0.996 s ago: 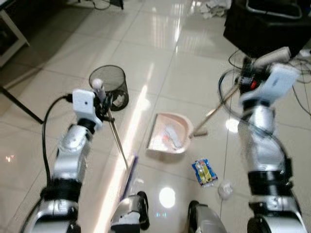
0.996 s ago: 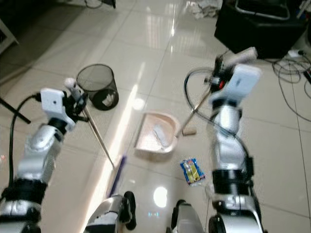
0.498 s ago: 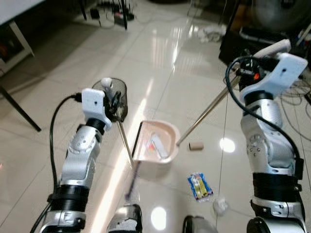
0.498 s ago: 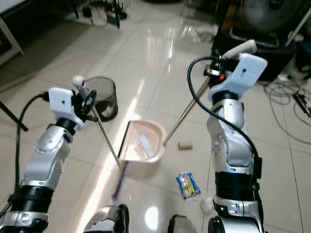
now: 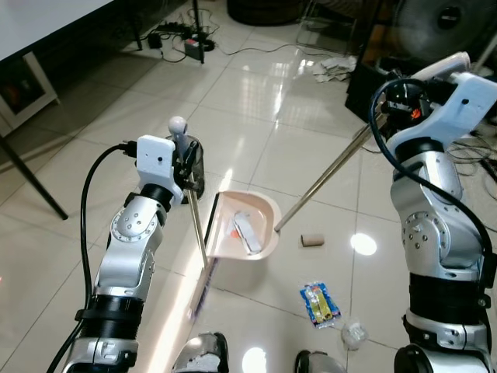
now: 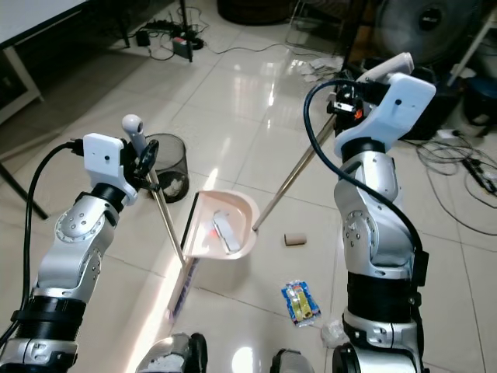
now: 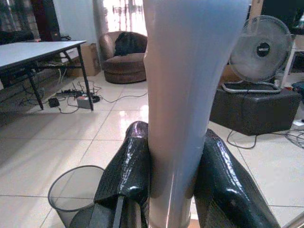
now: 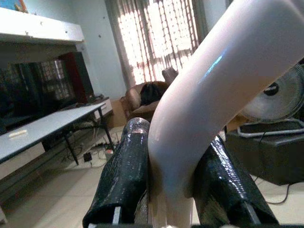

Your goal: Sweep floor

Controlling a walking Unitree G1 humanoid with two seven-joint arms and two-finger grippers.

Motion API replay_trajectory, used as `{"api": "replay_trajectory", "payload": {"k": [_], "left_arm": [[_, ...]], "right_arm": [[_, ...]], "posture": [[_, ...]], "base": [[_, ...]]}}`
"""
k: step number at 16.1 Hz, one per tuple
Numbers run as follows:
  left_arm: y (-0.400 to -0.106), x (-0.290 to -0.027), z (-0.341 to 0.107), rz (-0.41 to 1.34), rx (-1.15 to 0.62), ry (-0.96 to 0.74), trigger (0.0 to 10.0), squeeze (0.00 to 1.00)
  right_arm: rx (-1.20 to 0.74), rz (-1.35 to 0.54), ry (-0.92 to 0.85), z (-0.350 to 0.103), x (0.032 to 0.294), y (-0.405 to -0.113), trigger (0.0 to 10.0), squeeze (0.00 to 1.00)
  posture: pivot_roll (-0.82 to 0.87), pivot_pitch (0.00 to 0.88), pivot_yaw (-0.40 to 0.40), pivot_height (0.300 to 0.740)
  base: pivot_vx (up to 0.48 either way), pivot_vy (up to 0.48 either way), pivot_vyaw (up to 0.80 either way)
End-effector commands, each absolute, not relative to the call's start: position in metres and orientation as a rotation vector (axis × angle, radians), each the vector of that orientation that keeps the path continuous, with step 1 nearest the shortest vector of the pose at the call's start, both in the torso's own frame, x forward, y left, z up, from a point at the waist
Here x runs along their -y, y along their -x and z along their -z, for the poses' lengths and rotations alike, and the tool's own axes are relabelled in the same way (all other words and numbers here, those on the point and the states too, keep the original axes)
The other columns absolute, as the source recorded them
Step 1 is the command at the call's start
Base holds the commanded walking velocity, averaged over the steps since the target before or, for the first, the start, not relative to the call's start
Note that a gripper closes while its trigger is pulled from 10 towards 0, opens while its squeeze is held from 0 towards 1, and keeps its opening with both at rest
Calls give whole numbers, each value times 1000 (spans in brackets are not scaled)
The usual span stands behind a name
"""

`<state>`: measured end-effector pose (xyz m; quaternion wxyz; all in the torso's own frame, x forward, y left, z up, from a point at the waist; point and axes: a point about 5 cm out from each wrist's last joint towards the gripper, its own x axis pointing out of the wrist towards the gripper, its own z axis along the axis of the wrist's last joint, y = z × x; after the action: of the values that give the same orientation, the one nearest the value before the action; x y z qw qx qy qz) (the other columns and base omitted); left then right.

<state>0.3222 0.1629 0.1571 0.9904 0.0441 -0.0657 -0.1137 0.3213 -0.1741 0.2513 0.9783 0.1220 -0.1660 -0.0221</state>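
Observation:
My left gripper (image 5: 185, 161) is shut on the white broom handle (image 7: 183, 95), just below its round knob. The broom shaft runs down to the brush head (image 5: 200, 291) by my feet. Up at the right, my right gripper (image 5: 386, 99) is shut on the long dustpan handle (image 8: 209, 99). The pink dustpan (image 5: 260, 241) hangs tilted at that handle's low end, its mouth turned toward the broom shaft, with litter inside. A cardboard tube (image 5: 311, 240), a blue and yellow wrapper (image 5: 320, 303) and a crumpled wad (image 5: 353, 334) lie on the tiles. The black wire bin (image 6: 167, 159) stands behind my left gripper.
A black box (image 5: 365, 74) and a floor fan (image 6: 415, 23) stand at the back right, with cables (image 6: 466, 167) trailing over the floor. A dark table leg (image 5: 31, 179) slants at the left. A power strip (image 5: 190, 48) and scattered papers (image 5: 334, 66) lie further back.
The camera has tilted up. My right gripper rose with the handle, and the dustpan came up off the tiles and stayed open side up. The cardboard tube now lies apart from it.

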Motion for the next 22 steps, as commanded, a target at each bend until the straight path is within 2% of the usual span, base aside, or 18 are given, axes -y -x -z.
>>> {"api": "replay_trajectory", "payload": {"k": [1,8,22], "left_arm": [[-320,-162,-170,225,186,-105,10000,0],[-312,-171,-156,207,132,-115,10000,0],[-302,-179,-142,162,98,-128,10000,0]], "right_arm": [[416,29,-265,-273,177,-317,10000,0],[474,49,-273,-292,185,-315,10000,0],[489,50,-292,-299,187,-318,10000,0]], "posture": [[42,56,52,740],[26,67,65,740],[21,48,46,740]], "base": [[311,0,0],[331,0,0],[347,0,597]]}}
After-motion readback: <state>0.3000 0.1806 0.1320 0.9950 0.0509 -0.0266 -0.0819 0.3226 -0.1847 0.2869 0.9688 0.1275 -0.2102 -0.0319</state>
